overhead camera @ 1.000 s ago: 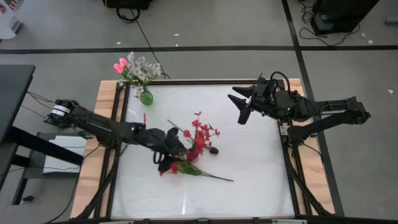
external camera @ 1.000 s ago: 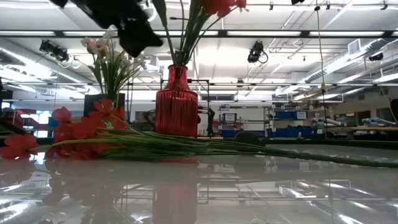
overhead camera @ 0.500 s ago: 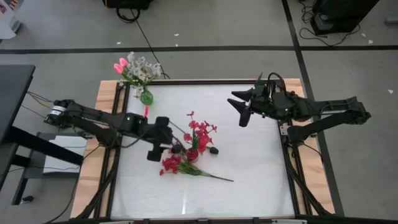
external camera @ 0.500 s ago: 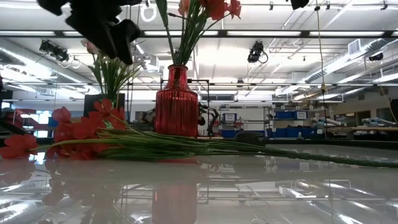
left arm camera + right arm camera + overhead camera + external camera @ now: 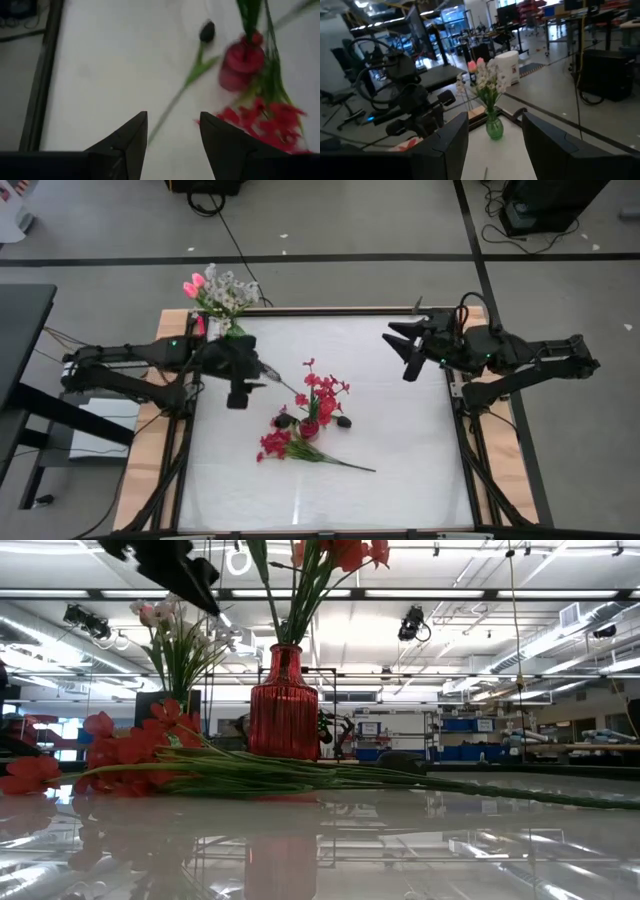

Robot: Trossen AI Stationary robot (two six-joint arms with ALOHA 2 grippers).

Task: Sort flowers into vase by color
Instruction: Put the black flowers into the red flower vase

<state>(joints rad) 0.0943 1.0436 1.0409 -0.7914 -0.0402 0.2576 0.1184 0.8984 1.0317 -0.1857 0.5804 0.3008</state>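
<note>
Left hand (image 5: 237, 388) hovers part-open and empty above the surface (image 5: 400, 440), off to the left of the red vase (image 5: 309, 425); right hand (image 5: 408, 352) waits open at the far right edge. Loose red flowers (image 5: 285, 447) lie near the vase, light and floppy, so best pinched mid-stem. A dark bud (image 5: 207, 31) on a stem is blurred; the green vase (image 5: 235, 335) is half hidden by the arm.
</note>
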